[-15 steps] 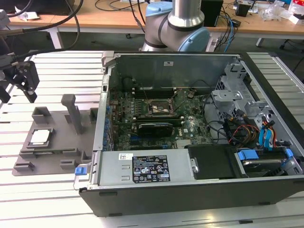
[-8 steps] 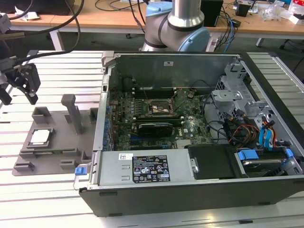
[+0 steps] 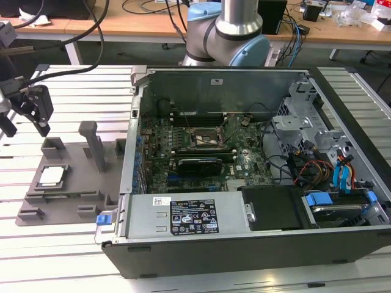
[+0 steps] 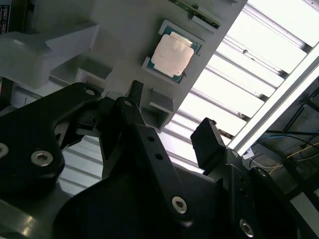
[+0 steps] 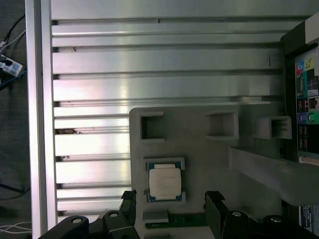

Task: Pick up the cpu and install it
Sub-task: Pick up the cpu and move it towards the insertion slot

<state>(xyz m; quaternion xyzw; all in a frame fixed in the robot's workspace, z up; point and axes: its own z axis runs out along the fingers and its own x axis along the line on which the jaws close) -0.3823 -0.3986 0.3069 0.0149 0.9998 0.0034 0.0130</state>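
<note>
Open computer case, grey tray beside it, gripper part open over the cpu.
In the exterior view I have the case from centre to three o'clock, the tray at eight o'clock, and my gripper hanging at ten o'clock, empty and touching nothing. The cpu lies flat in a tray pocket; in both wrist views it sits beyond the parted fingers, untouched.
</note>
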